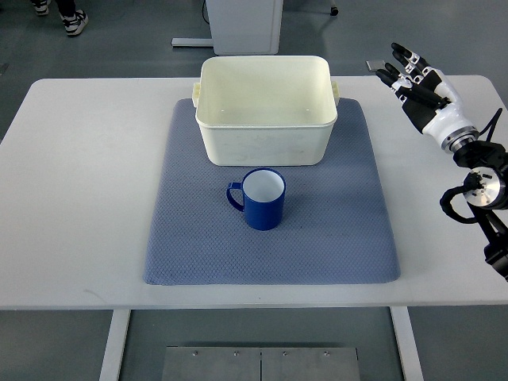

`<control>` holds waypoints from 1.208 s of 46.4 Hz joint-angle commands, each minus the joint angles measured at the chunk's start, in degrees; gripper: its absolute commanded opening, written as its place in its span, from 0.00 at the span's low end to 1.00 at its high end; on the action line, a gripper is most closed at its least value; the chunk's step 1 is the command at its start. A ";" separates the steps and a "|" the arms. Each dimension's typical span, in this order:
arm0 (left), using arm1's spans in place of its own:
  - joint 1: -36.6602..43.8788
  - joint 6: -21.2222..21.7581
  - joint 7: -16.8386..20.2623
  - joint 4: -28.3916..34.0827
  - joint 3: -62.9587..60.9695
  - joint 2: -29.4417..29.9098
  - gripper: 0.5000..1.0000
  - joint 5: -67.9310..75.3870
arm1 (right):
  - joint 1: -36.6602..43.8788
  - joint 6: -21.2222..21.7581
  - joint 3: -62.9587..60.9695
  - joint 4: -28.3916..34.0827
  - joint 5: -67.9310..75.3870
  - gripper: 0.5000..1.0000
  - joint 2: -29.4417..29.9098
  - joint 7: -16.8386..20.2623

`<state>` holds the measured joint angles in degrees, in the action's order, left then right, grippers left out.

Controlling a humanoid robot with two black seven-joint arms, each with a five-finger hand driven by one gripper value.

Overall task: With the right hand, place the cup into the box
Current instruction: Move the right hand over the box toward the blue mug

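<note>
A blue cup (262,199) with a white inside stands upright on the blue-grey mat (182,238), its handle pointing left. A cream plastic box (266,107) stands just behind it, open side up and empty. My right hand (411,73) is raised at the far right, well away from the cup and to the right of the box. Its fingers are spread and hold nothing. The left arm is out of view.
The mat lies on a white table (71,198). A white cabinet base (242,24) stands on the floor beyond the table. A person's shoes (71,20) show at the top left.
</note>
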<state>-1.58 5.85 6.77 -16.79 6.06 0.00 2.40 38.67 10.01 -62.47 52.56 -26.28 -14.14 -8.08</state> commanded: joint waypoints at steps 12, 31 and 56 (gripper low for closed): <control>0.00 0.04 -0.01 0.00 -0.08 0.00 1.00 -0.03 | -0.70 2.29 3.22 8.61 0.00 0.99 -5.90 -0.26; 0.00 -0.05 -0.01 0.00 0.01 0.00 1.00 0.06 | -1.58 7.04 8.85 20.04 0.00 0.99 -13.37 -1.06; 0.00 0.04 -0.01 0.00 0.01 0.00 1.00 -0.02 | -1.85 13.19 18.16 25.05 -3.07 0.99 -15.92 -1.84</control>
<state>-1.58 5.85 6.77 -16.78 6.07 0.00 2.39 36.88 23.19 -45.55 77.66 -28.49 -30.15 -9.27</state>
